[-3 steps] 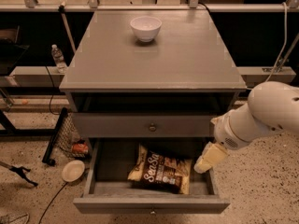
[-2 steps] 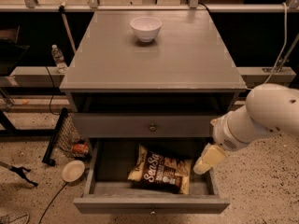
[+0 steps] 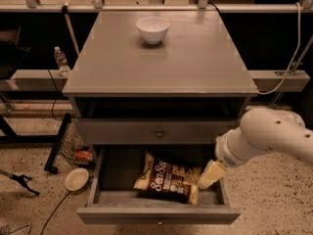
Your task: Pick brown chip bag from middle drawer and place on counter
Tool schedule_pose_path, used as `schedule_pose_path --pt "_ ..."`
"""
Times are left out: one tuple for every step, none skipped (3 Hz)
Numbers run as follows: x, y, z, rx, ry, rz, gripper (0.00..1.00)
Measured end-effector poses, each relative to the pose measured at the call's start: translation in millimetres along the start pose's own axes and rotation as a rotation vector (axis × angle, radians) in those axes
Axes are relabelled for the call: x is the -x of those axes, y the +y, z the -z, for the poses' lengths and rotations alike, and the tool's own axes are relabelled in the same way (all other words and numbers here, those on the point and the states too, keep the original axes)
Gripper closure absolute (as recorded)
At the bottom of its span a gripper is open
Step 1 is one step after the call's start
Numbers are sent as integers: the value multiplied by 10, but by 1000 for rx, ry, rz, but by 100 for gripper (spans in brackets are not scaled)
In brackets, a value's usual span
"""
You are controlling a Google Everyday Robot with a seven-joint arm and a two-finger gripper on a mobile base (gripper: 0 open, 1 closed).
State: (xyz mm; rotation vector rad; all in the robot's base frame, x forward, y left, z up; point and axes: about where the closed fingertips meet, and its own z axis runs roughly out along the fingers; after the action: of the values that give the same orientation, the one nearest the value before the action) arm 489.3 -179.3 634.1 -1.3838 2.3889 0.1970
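The brown chip bag (image 3: 168,179) lies flat in the open middle drawer (image 3: 156,213), white "Sea Salt" script facing up. The grey counter (image 3: 161,65) is above it. My white arm comes in from the right, and my gripper (image 3: 210,175) with its pale yellow fingers hangs over the drawer's right side, just right of the bag. I cannot make out contact with the bag.
A white bowl (image 3: 152,29) stands at the back of the counter. A shallower drawer front with a round knob (image 3: 159,133) is shut above the open drawer. A water bottle (image 3: 61,61), a mesh basket (image 3: 73,143) and a round dish (image 3: 77,178) are on the left.
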Motion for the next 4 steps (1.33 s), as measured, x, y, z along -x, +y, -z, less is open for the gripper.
schedule_pose_path --pt "-70 -29 -250 5 -15 -21 0" --pt "-123 23 -741 81 -61 -63 0" --pt "-131 16 -791 83 -58 -59 0" --pt "-156 -10 -958 90 -49 -45 0"
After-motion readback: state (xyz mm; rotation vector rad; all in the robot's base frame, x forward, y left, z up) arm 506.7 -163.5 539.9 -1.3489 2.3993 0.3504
